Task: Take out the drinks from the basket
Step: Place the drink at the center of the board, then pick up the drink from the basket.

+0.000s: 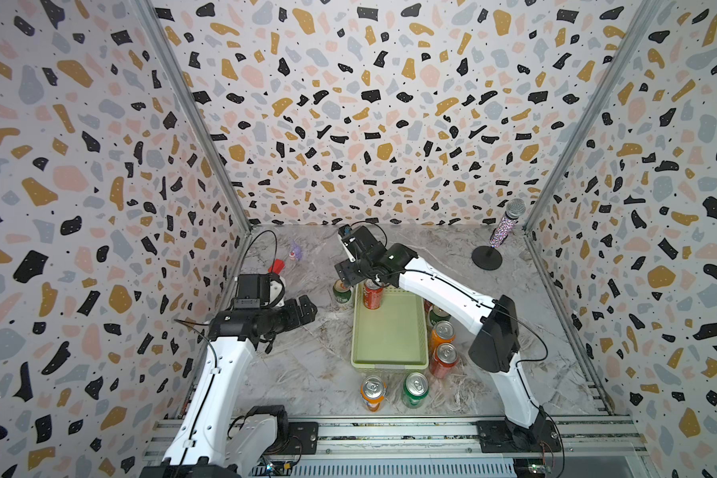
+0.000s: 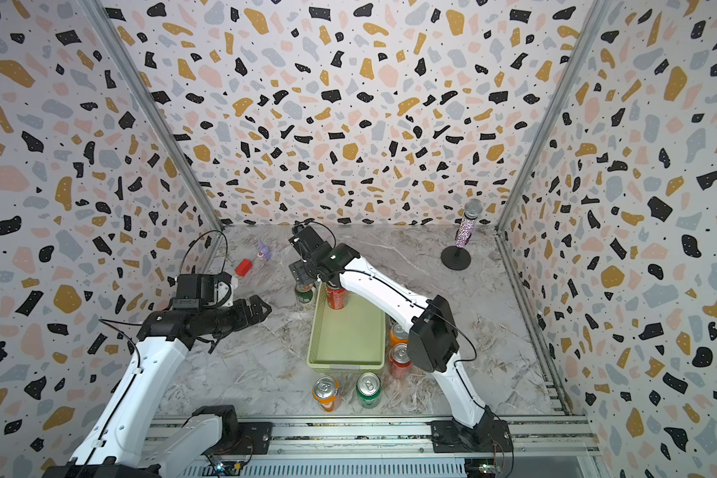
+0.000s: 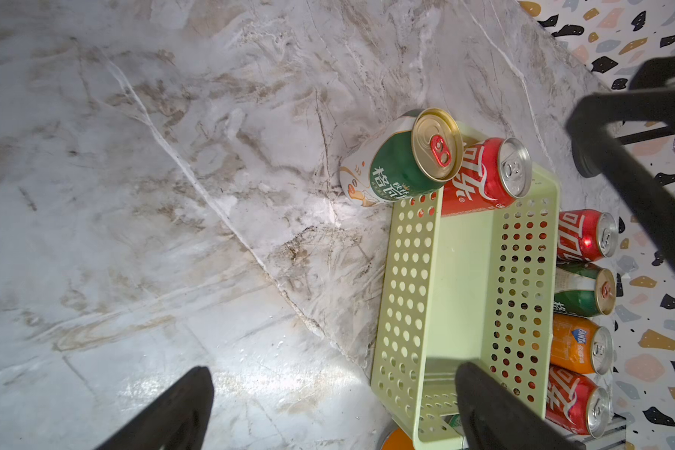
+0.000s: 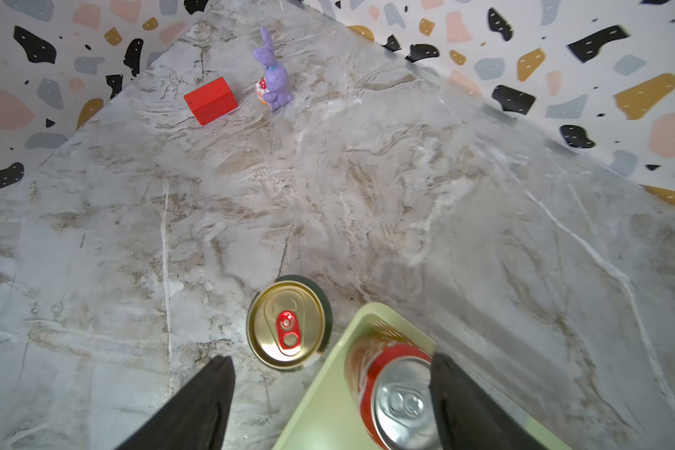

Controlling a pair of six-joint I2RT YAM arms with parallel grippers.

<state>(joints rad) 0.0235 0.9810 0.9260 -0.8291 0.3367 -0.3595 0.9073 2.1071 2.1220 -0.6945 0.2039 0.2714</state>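
Note:
The pale green basket lies mid-table. One red can stands inside, in its far left corner. A dark green can with a gold top stands on the table just outside that corner. My right gripper hovers open over these two cans, gripping neither. My left gripper hangs open and empty to the left of the basket. Several more cans stand in a row along the basket's right side. An orange can and a bright green one stand before it.
A glittery microphone on a round black stand is at the back right. A red block and a purple bunny figure sit at the back left near the wall. Patterned walls close in three sides.

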